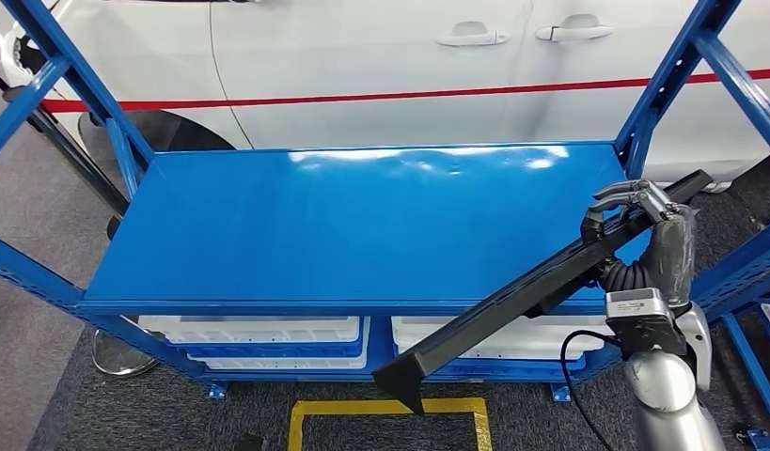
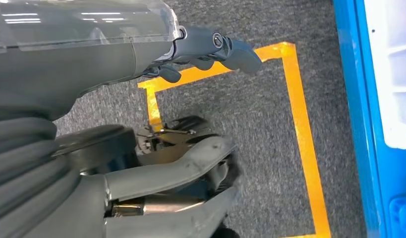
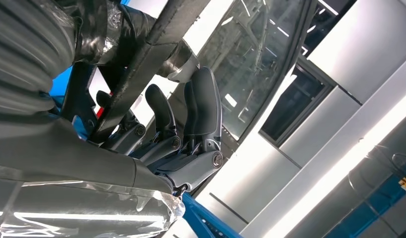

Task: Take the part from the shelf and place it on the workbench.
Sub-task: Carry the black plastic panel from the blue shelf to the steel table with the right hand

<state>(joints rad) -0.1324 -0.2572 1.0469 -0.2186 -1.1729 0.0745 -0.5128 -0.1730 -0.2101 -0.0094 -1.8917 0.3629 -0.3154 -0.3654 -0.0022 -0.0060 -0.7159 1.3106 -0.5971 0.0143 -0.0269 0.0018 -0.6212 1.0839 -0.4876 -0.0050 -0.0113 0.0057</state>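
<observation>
The right hand (image 1: 644, 221) grips a long, matte black trim strip (image 1: 541, 282) near its upper end, dark fingers (image 3: 203, 106) curled over it. The strip slants across the front right corner of the glossy blue metal shelf (image 1: 343, 225), its angled lower tip hanging past the shelf's front edge over yellow floor tape (image 1: 390, 409). The left hand (image 2: 210, 49) hangs over grey carpet, fingers loosely curled, holding nothing.

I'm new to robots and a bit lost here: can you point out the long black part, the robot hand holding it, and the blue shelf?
long black part (image 1: 512, 305), head view, middle of the bar
right robot hand (image 1: 635, 211), head view, fingers over the bar
blue shelf (image 1: 343, 225), head view, bare top surface
</observation>
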